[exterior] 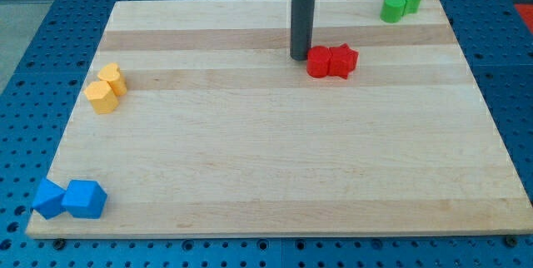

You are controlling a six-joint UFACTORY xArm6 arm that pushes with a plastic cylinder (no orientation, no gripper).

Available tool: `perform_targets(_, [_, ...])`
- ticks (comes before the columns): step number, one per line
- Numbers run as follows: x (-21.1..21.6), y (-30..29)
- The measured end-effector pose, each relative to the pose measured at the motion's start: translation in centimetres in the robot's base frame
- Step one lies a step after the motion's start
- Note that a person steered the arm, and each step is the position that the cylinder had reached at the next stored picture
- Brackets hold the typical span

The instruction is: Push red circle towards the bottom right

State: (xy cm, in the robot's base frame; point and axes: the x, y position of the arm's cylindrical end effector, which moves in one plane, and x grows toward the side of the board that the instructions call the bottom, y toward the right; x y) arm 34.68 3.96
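Note:
The red circle point(319, 62) lies on the wooden board point(275, 151) near the view's top, right of centre. A red star-shaped block point(342, 60) touches it on its right side. My tip point(300, 57) is at the lower end of the dark rod, just left of the red circle and touching or almost touching its left edge.
Two green blocks point(400, 4), one a star, sit at the view's top right. Two yellow blocks point(106, 89) sit at the left edge. Two blue blocks point(70, 199) sit at the bottom left corner. Blue perforated table surrounds the board.

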Motion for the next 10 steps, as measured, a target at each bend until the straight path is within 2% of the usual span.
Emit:
perform_targets(4, [2.7,6.5])
perform_targets(8, [9.4,2.4])
perform_targets(10, [14.1,5.6])
